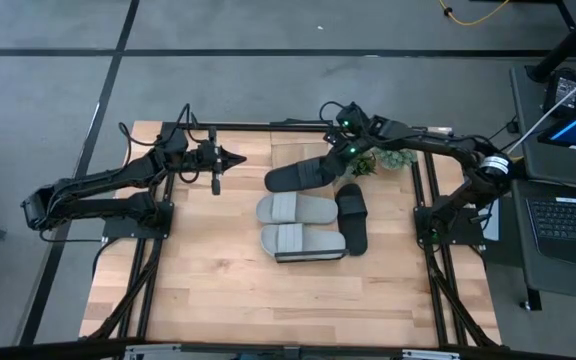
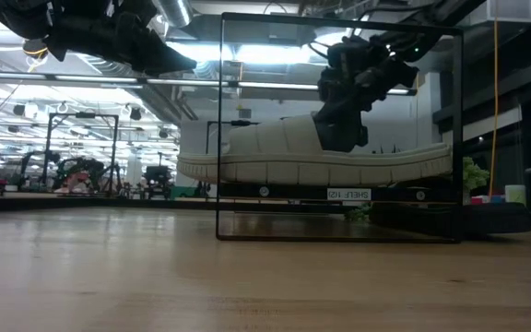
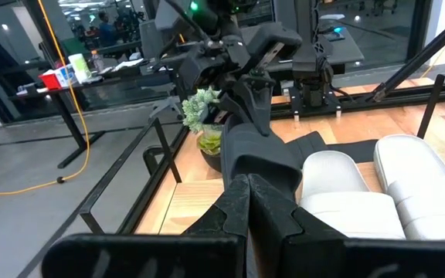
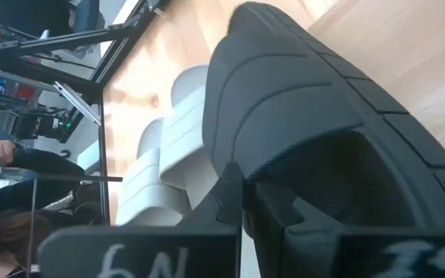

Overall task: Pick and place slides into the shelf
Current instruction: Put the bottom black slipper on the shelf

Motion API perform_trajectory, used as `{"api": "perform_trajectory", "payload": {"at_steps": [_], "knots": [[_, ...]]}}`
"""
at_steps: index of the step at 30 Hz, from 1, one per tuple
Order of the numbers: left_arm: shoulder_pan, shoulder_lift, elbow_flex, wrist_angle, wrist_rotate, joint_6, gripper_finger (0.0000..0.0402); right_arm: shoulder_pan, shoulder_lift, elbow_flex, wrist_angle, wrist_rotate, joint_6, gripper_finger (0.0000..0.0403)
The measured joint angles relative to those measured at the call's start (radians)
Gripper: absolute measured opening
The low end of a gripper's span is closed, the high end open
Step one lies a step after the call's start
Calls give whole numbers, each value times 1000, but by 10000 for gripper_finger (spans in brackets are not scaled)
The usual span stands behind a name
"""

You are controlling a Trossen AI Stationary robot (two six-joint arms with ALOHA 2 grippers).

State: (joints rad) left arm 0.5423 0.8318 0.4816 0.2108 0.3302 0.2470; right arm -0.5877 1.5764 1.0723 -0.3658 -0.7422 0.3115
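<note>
Pale wooden planks formed the tabletop [image 1: 218, 290], framed by thin black rails, with a grey floor around it. Near the middle of that surface two light grey slides [image 1: 301, 225] lay side by side, touching, on the plank top of the low shelf [image 1: 308, 258], whose thin black wire frame [image 2: 339, 129] showed as a rectangle in the low view. One black slide [image 1: 353, 218] lay just beside the grey pair on the right arm's side, touching them. The second black slide [image 1: 303, 175] was at the far side of the grey pair, near the small green potted plant [image 1: 388, 160]. The right gripper [image 1: 340, 160] had its fingers closed on that black slide's strap; the right wrist view showed the dark fingers [image 4: 273, 205] pinched on the strap's edge with the ribbed strap filling most of the picture and the grey pair beyond it. In the low view this gripper hung above the level of the grey slides. The left gripper [image 1: 230, 157] hovered over the far left part of the table, well apart from all the slides, its fingers [image 3: 273, 212] pressed together and holding nothing.
</note>
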Motion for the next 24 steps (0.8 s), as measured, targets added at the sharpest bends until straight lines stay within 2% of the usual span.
{"api": "perform_trajectory", "payload": {"at_steps": [11,24], "knots": [[0,0,0,0,-6,0,0,2,36,0,-11,-2,30,11],[0,0,0,18,-7,-1,0,2,36,0,-12,-20,198,11]]}}
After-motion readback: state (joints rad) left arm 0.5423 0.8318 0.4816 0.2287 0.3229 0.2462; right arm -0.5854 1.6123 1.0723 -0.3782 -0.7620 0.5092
